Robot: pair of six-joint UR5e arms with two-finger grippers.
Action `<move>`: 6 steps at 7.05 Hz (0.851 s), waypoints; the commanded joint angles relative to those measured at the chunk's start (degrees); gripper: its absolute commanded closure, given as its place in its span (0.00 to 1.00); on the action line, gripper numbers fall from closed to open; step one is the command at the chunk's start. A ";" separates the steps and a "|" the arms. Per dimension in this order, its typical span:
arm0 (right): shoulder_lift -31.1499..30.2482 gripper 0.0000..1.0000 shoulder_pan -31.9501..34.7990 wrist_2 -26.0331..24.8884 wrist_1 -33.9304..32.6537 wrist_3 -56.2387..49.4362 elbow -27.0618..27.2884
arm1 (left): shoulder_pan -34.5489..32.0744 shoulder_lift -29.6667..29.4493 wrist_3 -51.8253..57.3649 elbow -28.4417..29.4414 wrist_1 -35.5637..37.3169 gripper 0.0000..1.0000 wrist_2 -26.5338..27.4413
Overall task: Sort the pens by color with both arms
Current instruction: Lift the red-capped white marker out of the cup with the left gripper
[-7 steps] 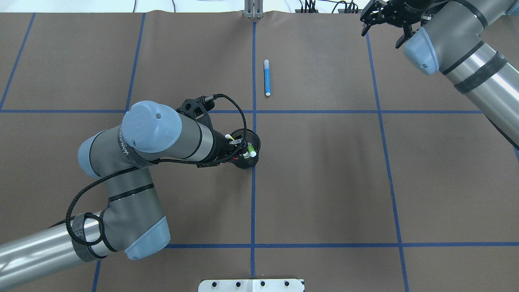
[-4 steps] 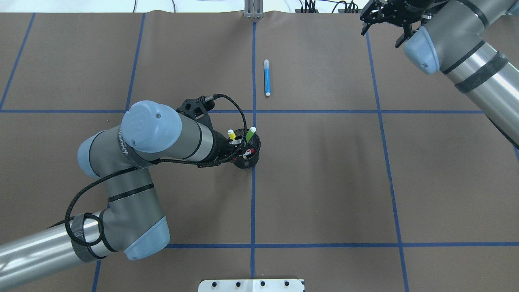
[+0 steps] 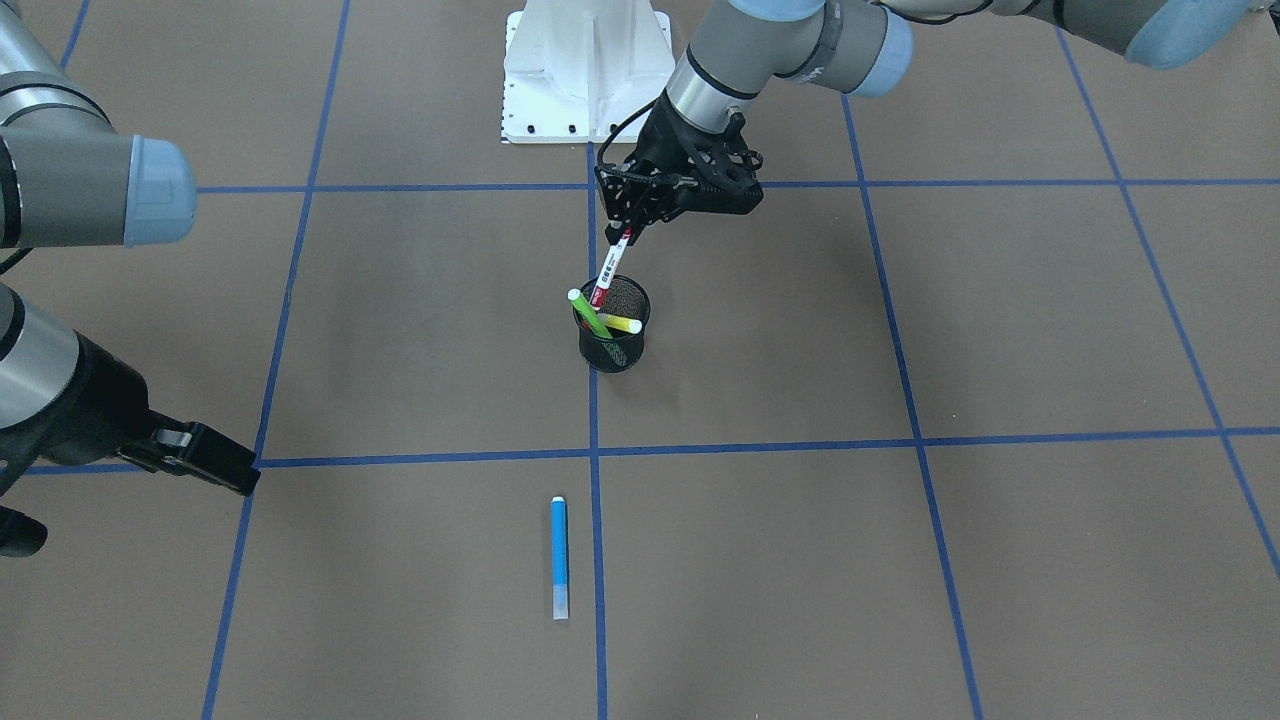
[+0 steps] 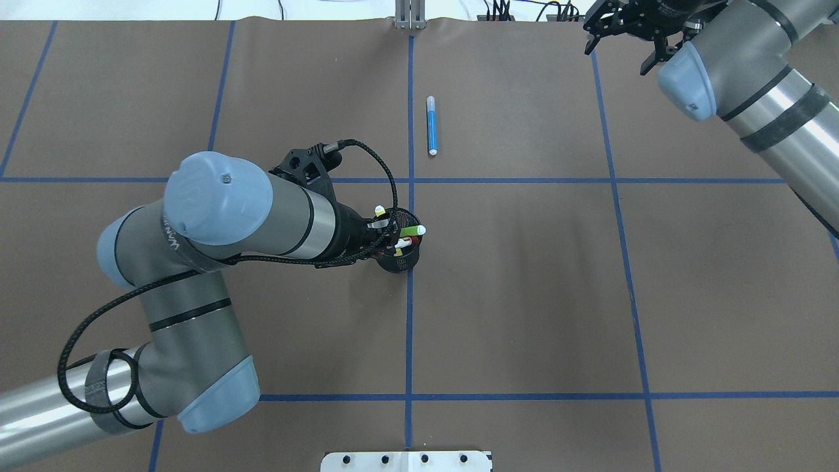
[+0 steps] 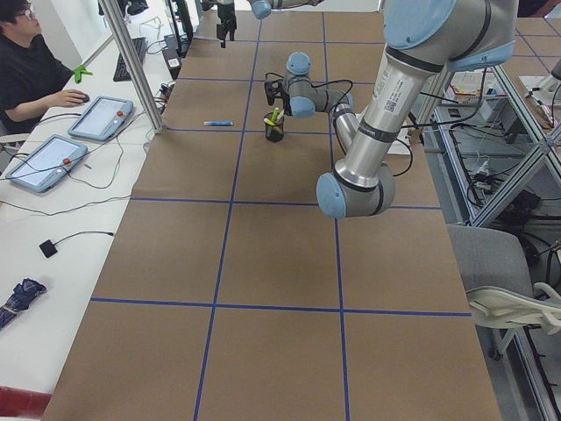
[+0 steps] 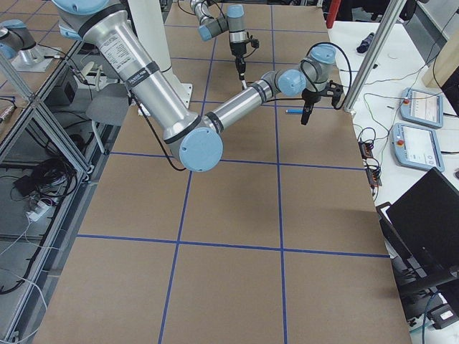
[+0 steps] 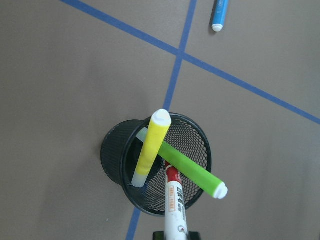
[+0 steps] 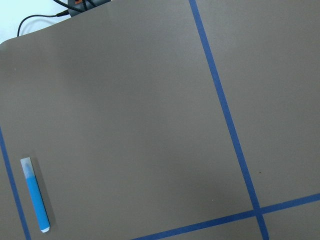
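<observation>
Exterior front-facing view: the left jaws are pinching the white barrel end of the red-capped pen. It hangs tilted with the red end down, right at the mouth of the mesh cup. The left wrist view shows that red end just beside the green pen, which leans across the cup with the yellow pen. I cannot tell whether they touch.

This looks like the pull-out step. It calls for a lift along the pen's own line until the red end is clear of the rim and of both leaning pens. A sideways drag too soon could knock the green one or tip the light cup. Once clear, it should go to a bare patch of desk, away from the blue pen, which lies flat and well apart from the cup.

Out at the far corner, the right jaws hang spread with nothing in them, while the right arm waits.
</observation>
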 commanded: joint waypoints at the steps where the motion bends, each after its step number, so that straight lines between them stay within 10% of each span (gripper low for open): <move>1: 0.01 0.00 0.03 0.03 -0.16 0.09 0.73 | -3.33 0.17 0.42 -7.74 9.45 1.00 -3.11; 4: 0.36 0.00 -0.14 0.03 -0.16 0.09 1.08 | -10.81 -0.44 3.03 -8.04 10.37 1.00 -8.24; 6: 0.62 0.00 -0.32 -0.06 -0.07 0.09 1.17 | -11.88 -1.92 4.81 -4.63 6.71 1.00 1.02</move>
